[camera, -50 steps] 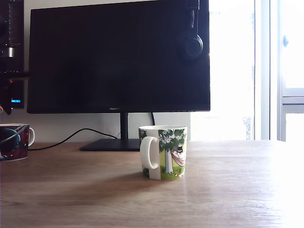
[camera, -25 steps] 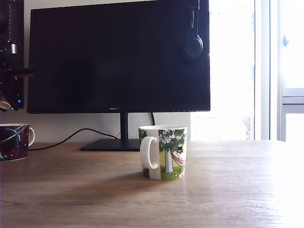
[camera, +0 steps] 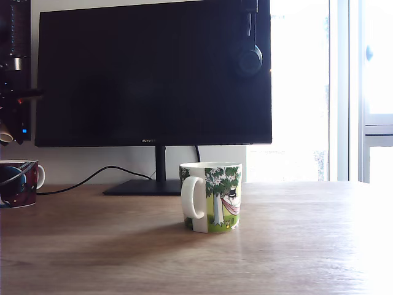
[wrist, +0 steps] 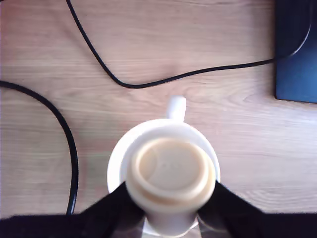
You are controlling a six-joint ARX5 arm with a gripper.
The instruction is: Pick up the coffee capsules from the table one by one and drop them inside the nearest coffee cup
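The arm [camera: 13, 80], at the upper left edge of the exterior view, is black with a silver cylindrical fitting. The hand [wrist: 171, 192] has two black, wedge-shaped fingers [wrist: 106, 210].

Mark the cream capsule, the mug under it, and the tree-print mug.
cream capsule [wrist: 171, 171]: wrist view, centre of its flat face.
mug under it [wrist: 177, 106]: wrist view, its handle.
tree-print mug [camera: 221, 196]: exterior view, painted side wall.

One cream-beige capsule [wrist: 169, 174] held over a white mug [wrist: 116, 158]
Seen end-on, above the mug's mouth; brown wood-grain table [wrist: 148, 44] below
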